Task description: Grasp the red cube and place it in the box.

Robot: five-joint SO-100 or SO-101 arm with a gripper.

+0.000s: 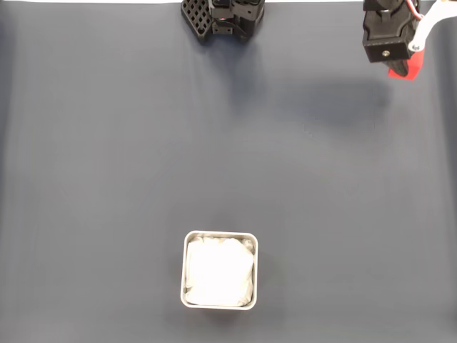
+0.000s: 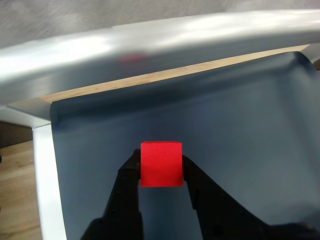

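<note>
- Here, in the wrist view, the gripper (image 2: pixel 161 167) is closed on the cube (image 2: pixel 160 164), one black finger (image 2: pixel 129 185) pressing each side of it.
- The cube's red face looks square and matte, and it sits level between the fingertips.
- Below the cube in that view lies the dark blue-grey surface (image 2: pixel 240 130), which curls up at its far edge.
- Beyond that edge runs a pale metal bar (image 2: pixel 150 47), with a faint red glint on it just above the cube.
- A strip of light wood (image 2: pixel 165 75) shows between the bar and the surface.
- A white upright (image 2: pixel 47 175) stands at the left of the wrist view, with wooden floor (image 2: pixel 17 190) beside it.
- In the fixed view the gripper (image 1: pixel 400 61) is at the top right corner, near the far edge of the surface (image 1: pixel 107 164).
- The cube (image 1: pixel 402 69) shows there as a bit of red at the lower end of the black arm parts; whether it touches the surface I cannot tell.
- A soft shadow lies on the surface just below and left of the gripper.
- The arm's black base (image 1: pixel 223 18) sits at the top middle.
- The box (image 1: pixel 219 236) stands near the bottom middle, well apart from the cube.
- Its pale rim has rounded corners, and a white wrinkled lining (image 1: pixel 218 271) fills it.
</note>
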